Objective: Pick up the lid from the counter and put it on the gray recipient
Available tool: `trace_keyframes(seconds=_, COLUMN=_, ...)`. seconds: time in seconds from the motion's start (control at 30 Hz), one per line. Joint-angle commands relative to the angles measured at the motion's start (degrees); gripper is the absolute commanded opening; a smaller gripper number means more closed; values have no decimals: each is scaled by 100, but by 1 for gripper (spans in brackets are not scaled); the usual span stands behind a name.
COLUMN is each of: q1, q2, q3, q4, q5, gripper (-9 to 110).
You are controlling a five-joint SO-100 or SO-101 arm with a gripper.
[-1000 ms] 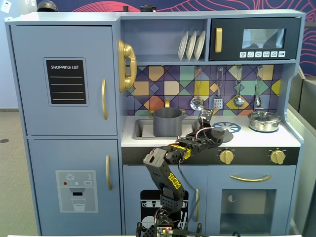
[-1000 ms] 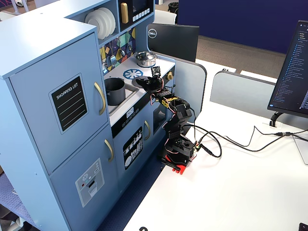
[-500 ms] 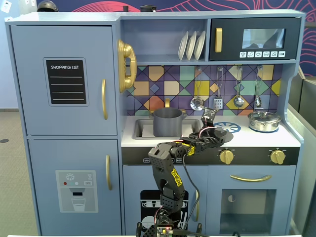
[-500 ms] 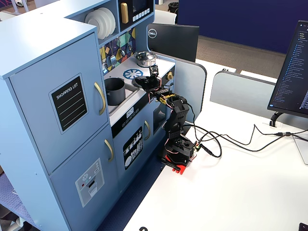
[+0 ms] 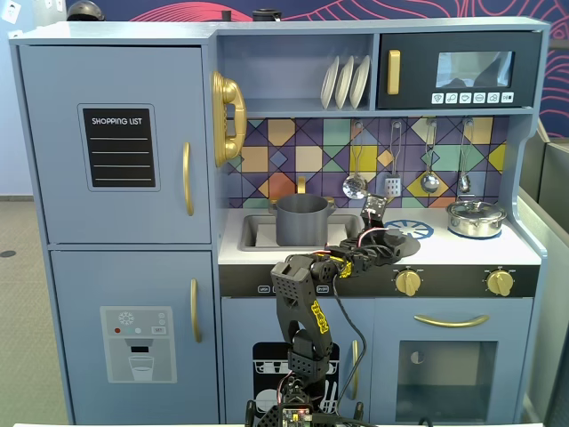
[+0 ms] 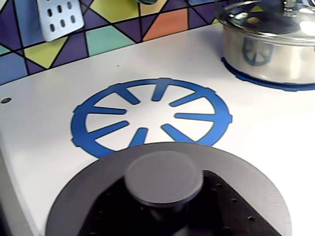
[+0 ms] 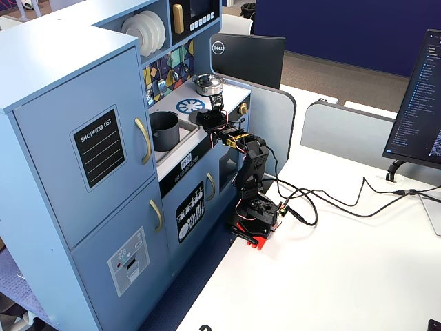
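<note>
The round, flat, matte dark gray lid (image 6: 167, 196) with its low central knob lies on the white counter (image 6: 44, 132), just in front of the blue-and-white printed burner circle (image 6: 152, 115) in the wrist view. In that view a dark jaw part overlaps the lid's near right side, right beside the knob, so the jaws (image 5: 378, 238) are directly over the lid and the knob sits between them. Whether they are released or clenched on the knob I cannot tell: the fingertips are partly hidden by the knob in the wrist view and too small in both fixed views.

The matte dark gray cylindrical pot (image 5: 301, 220) stands in the sink recess, to the left of the lid in a fixed view and well apart from it, its mouth uncovered. The coming carry therefore runs leftward along the counter from the burner toward the sink, with the lid kept level.

The shiny silver lidded pot (image 6: 268, 46) sits on the second burner to the right, clear of that path. Utensils hang on the coloured tile backsplash (image 5: 293, 147) behind.
</note>
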Motion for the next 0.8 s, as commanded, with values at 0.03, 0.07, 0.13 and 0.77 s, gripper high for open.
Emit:
trace_keyframes(seconds=0.03, q1=-229, q2=35, q3=-580, q4=-70, q5=-44, gripper=0)
trace_keyframes(seconds=0.07, q1=-237, q2=44, q3=-650, q4=-62, q5=-53, gripper=0)
trace_keyframes(seconds=0.13, q1=-237, q2=44, q3=-853, q4=-53, q5=-88, gripper=0)
trace_keyframes(seconds=0.77, q1=-1222, q2=1556, q3=-2804, q4=2435, q5=255, gripper=0)
